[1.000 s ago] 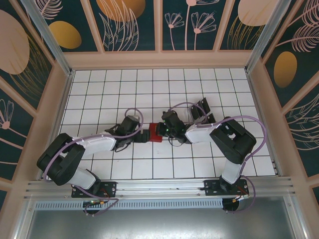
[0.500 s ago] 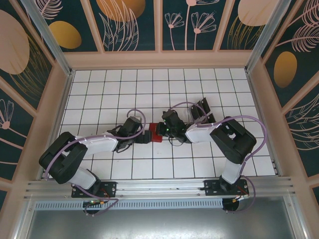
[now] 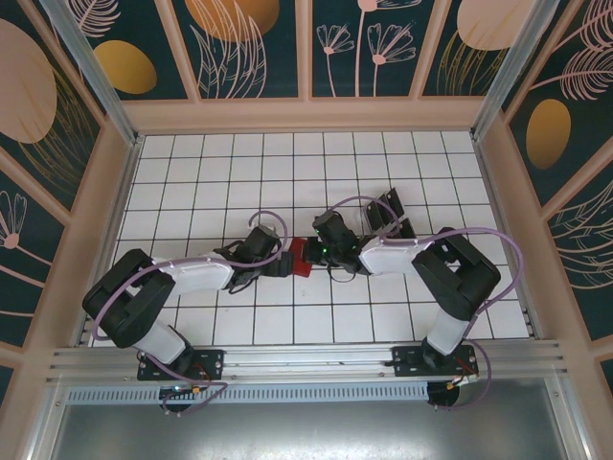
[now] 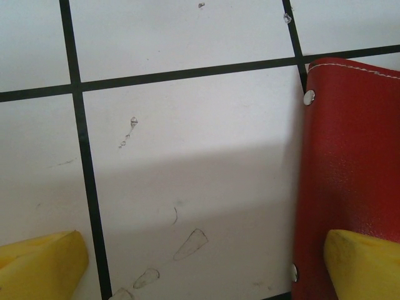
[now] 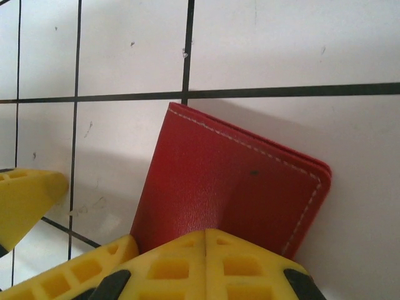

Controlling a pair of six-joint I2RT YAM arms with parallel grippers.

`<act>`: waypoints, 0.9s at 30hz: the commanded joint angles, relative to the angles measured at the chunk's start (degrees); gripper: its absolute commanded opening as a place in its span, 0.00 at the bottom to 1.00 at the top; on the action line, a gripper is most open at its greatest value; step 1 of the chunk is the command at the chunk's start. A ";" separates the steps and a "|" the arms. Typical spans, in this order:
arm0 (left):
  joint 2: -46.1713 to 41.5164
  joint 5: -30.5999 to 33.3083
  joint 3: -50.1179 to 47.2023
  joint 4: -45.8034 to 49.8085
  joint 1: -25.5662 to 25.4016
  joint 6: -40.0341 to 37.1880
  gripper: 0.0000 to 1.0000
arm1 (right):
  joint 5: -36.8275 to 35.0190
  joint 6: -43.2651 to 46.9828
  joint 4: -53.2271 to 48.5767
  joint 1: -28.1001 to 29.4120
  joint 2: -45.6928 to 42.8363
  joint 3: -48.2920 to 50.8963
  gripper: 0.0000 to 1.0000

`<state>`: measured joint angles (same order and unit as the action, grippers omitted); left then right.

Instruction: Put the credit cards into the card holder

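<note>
The red card holder (image 3: 298, 257) lies flat on the tiled floor between my two grippers. My left gripper (image 3: 278, 263) is open wide at its left edge. In the left wrist view its gripper (image 4: 200, 269) spans bare tile, with one yellow finger (image 4: 365, 262) over the edge of the holder (image 4: 350, 156). My right gripper (image 3: 312, 253) is shut, its joined tips (image 5: 205, 240) pressing down on the cover of the holder (image 5: 237, 181). Dark credit cards (image 3: 388, 213) stand behind the right arm.
The white tiled floor (image 3: 211, 182) is walled on three sides by a wooden frame (image 3: 306, 115). A metal rail (image 3: 306, 359) runs along the near edge by the arm bases. The left gripper's yellow finger (image 5: 25, 200) shows at the left of the right wrist view.
My left arm has moved slightly right, keeping its open gripper at the card holder's left edge. The right gripper stays shut on top of the holder.
</note>
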<state>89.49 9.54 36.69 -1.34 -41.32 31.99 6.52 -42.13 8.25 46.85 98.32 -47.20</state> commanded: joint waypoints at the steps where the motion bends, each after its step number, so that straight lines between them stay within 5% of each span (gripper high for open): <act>1: 4.06 0.39 -0.56 1.79 0.61 0.18 0.99 | 0.86 -0.31 -2.63 0.35 -2.49 -1.09 0.00; 27: 4.49 -0.15 -0.65 1.08 0.32 0.27 0.99 | 0.86 -0.45 -1.12 1.07 1.74 -2.42 0.00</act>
<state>90.06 10.15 37.19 -1.06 -41.60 31.99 7.42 -42.30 6.98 47.79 98.80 -49.50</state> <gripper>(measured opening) 0.985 0.046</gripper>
